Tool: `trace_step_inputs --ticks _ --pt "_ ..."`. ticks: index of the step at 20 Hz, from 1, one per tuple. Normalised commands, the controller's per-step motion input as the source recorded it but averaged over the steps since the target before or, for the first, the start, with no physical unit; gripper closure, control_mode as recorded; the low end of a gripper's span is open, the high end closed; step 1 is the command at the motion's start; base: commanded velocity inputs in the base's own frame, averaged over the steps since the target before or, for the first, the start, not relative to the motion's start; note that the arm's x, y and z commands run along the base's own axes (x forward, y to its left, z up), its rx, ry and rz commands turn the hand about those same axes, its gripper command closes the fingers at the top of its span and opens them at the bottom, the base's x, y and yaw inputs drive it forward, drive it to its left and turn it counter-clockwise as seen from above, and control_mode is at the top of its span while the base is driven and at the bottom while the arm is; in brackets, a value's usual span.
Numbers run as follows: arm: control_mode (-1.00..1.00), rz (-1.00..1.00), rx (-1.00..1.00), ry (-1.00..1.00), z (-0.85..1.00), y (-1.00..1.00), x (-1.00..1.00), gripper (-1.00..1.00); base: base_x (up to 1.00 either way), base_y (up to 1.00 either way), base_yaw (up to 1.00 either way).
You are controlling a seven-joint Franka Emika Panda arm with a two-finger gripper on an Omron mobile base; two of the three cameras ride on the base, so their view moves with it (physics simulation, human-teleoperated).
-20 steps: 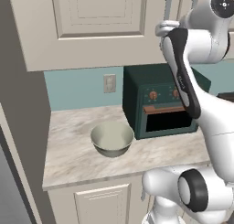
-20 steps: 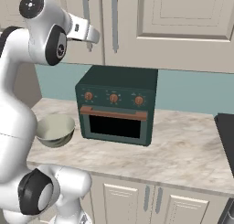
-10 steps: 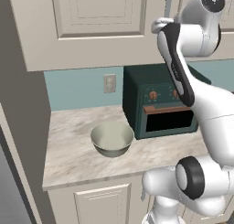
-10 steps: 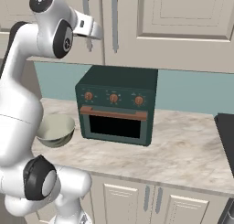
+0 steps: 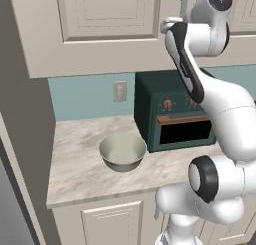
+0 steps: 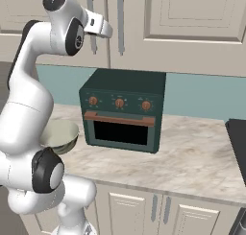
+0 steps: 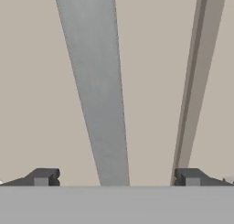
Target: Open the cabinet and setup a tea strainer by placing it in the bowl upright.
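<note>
Nothing readable anywhere, honestly. No lettering or numbers by the knobs of the green oven (image 6: pixel 123 111), none on the cabinet (image 5: pixel 100 29) doors, none on the wall outlet (image 5: pixel 119 91) either. Just plain surfaces all round.

The cabinet (image 5: pixel 100 29) door is running off the top edge of the left base view, and the robot's arm is covering most of its silver bar handle (image 5: pixel 184 1). In the right base view the arm is hiding the left part of the bowl (image 6: pixel 62 135)
</note>
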Motion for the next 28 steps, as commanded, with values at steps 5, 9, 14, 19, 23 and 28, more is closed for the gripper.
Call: trace_step_inputs --ticks 5,9,14,19,23,28 --pt "-1.0 0.0 0.0 0.0 -0.02 0.0 0.3 -1.0 0.0 0.0 0.0" --pt "-1.0 0.0 0.0 0.0 -0.06 0.0 0.27 -1.0 0.0 0.0 0.0" --pt "-1.0 0.0 0.0 -0.09 -0.05 0.0 0.31 -1.0 0.0 0.0 0.0" --pt "-1.0 0.0 0.0 -0.1 -0.07 0.0 0.35 -1.0 0.0 0.0 0.0" --pt "-1.0 0.0 0.0 -0.08 -0.07 0.0 0.27 -1.0 0.0 0.0 0.0" --pt "-1.0 0.0 0.0 -0.04 -0.02 0.0 0.31 -1.0 0.0 0.0 0.0"
